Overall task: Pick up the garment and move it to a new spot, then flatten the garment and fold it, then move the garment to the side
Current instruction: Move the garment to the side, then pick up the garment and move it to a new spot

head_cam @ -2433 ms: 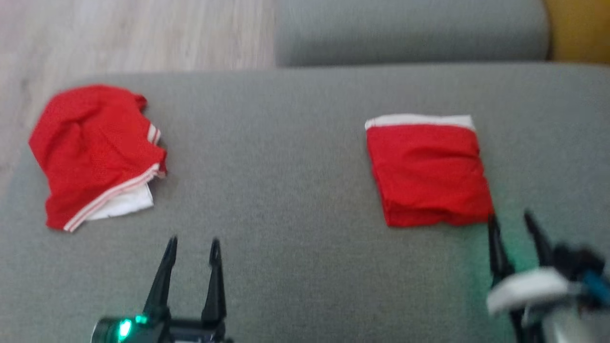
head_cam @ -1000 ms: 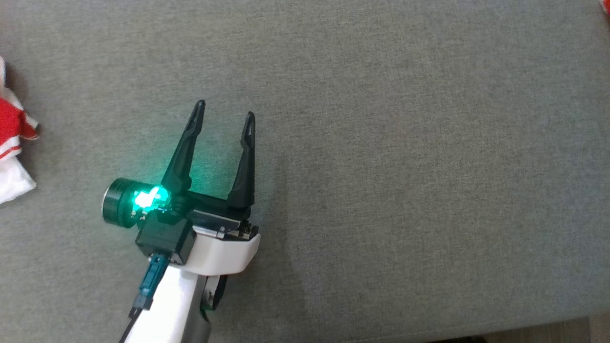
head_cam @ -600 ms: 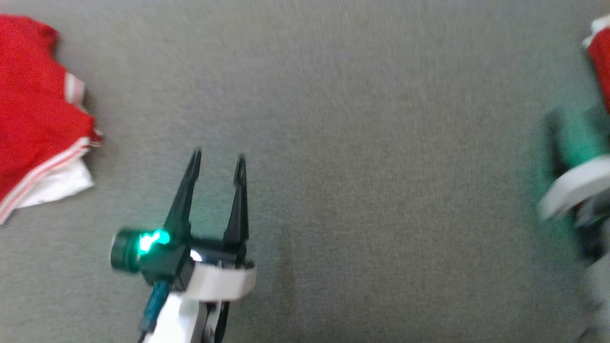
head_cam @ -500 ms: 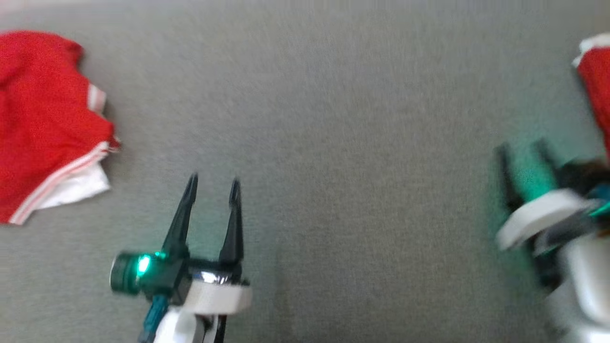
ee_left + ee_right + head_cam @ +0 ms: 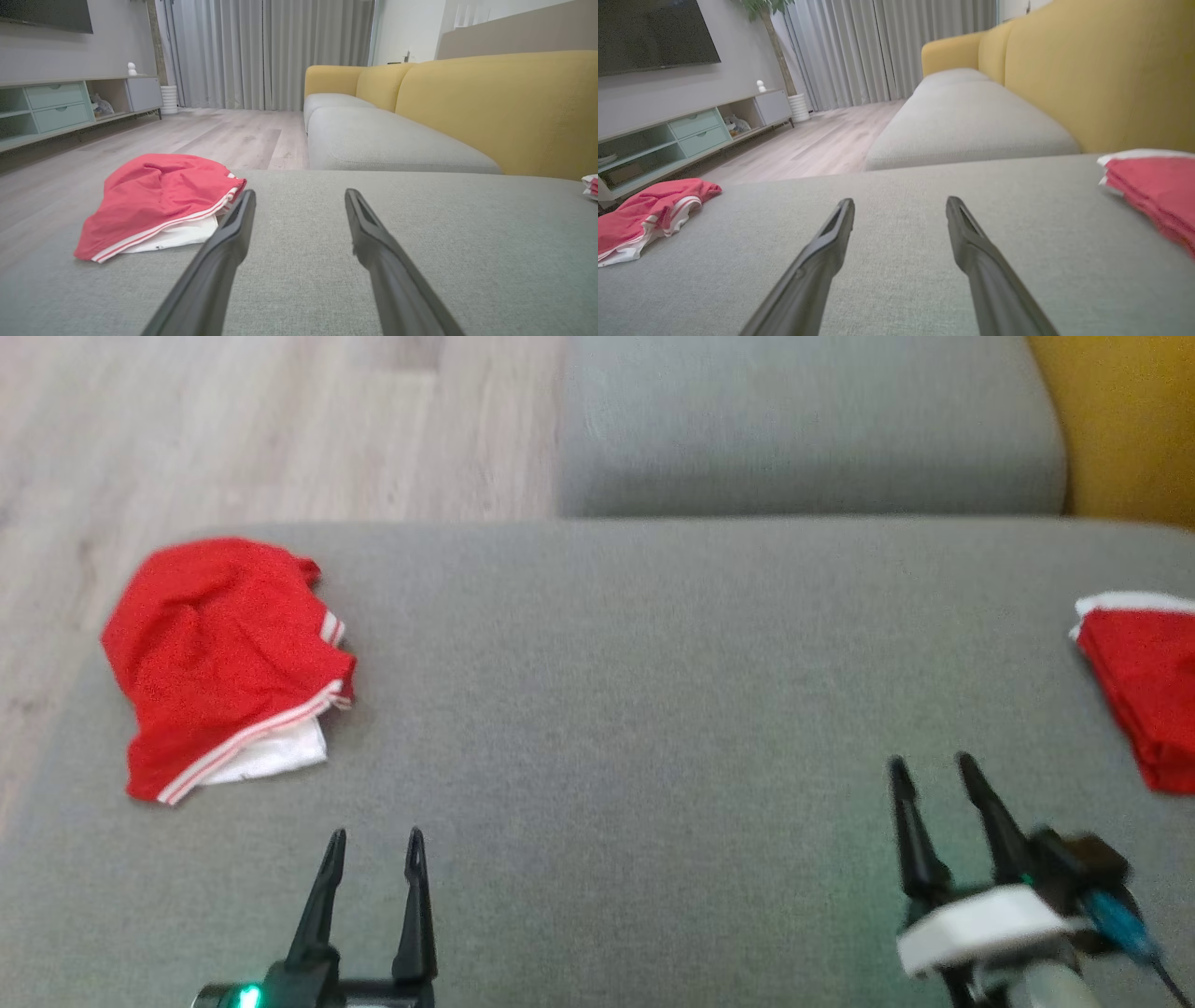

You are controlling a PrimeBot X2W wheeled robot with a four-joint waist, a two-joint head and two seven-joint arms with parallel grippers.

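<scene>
My left pincer and right pincer gape wide, empty. Garment, ahead-left of the left one: soft, light; I'd pinch its striped edge.

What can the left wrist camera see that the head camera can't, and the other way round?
Left wrist view adds the room: grey curtains, a cabinet with pale green drawers, a dark TV screen. Head view adds the right gripper, open, above the grey sofa cushion. Both share the crumpled red shorts, the folded red garment at the right edge, the open left gripper and the wooden floor.
</scene>
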